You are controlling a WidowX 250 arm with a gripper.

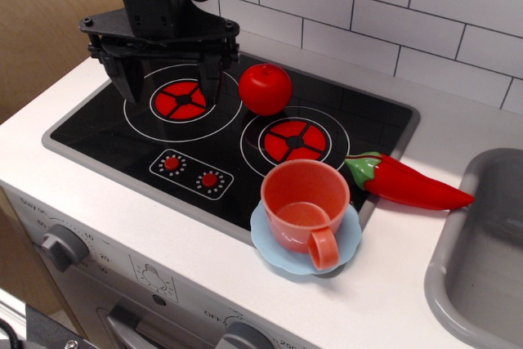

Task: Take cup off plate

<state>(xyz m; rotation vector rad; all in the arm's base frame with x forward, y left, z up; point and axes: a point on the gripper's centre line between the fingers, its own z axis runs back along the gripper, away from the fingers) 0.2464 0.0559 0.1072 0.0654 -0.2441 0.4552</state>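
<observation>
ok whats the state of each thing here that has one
orange-red plastic toy cup: upright, empty, sitting on the plate
pale blue scalloped plate: flat, under the cup
black gripper: open, over the left burner, holding nothing
round red tomato: resting on the stovetop
red chilli pepper: lying on its side

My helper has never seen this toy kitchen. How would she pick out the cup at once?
Find the black toy stovetop; at its front right corner lies a pale blue scalloped plastic saucer. The orange-red plastic mug stands on it, hollow with a loop handle, unlike the round red tomato.
</observation>
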